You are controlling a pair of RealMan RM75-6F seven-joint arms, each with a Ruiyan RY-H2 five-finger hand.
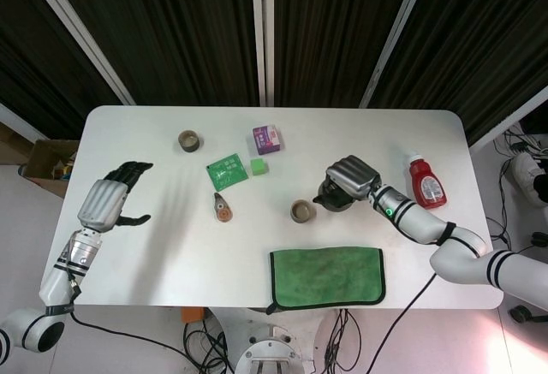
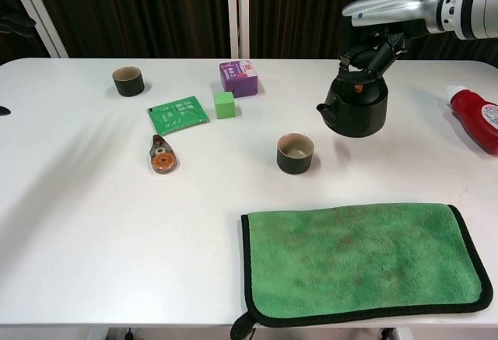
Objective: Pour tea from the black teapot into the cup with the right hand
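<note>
My right hand point(image 1: 351, 175) point(image 2: 372, 44) grips the handle of the black teapot point(image 2: 355, 107) point(image 1: 329, 197) from above and holds it in the air, upright, spout pointing left. The spout hangs just right of and above the dark cup point(image 2: 296, 153) point(image 1: 301, 211), which stands on the white table point(image 2: 93, 200) with a pale inside. My left hand point(image 1: 110, 197) hovers open near the table's left edge, far from both.
A green cloth point(image 2: 362, 261) lies in front of the cup. A red bottle point(image 2: 475, 116) lies at the right. A second dark cup point(image 2: 128, 81), a purple box point(image 2: 238, 77), a green cube point(image 2: 224, 104), a green packet point(image 2: 178, 114) and a small round tool point(image 2: 162, 155) sit further left.
</note>
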